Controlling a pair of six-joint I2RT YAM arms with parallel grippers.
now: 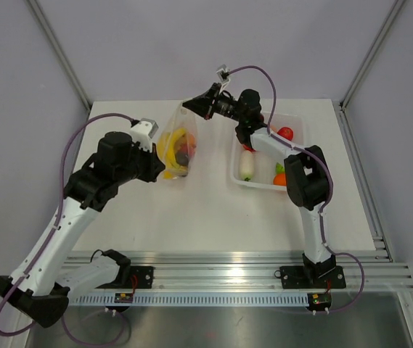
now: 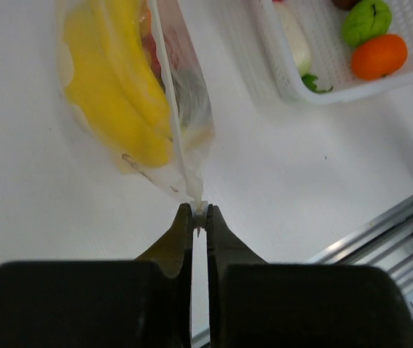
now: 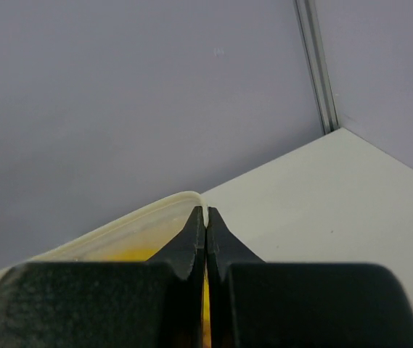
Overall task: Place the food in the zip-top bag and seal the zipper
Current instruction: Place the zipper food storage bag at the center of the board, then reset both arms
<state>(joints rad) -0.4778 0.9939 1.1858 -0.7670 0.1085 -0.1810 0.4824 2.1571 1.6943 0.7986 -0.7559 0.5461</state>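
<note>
Left pincer [image 2: 199,214] clenched on the bag's [image 1: 176,148] near corner, right pincer [image 3: 205,217] clenched on its far corner, seemingly along the zipper [image 2: 171,101]. The bag, holding bananas [image 2: 119,94], hangs above the desk, left of the tray [image 1: 260,186].

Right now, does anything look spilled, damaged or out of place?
Nothing is spilled or damaged. The bag hangs between the left gripper and right gripper, each pinching one end of its mouth. The only oddity is that an orange piece and a green piece lie in the tray, not bagged.
</note>
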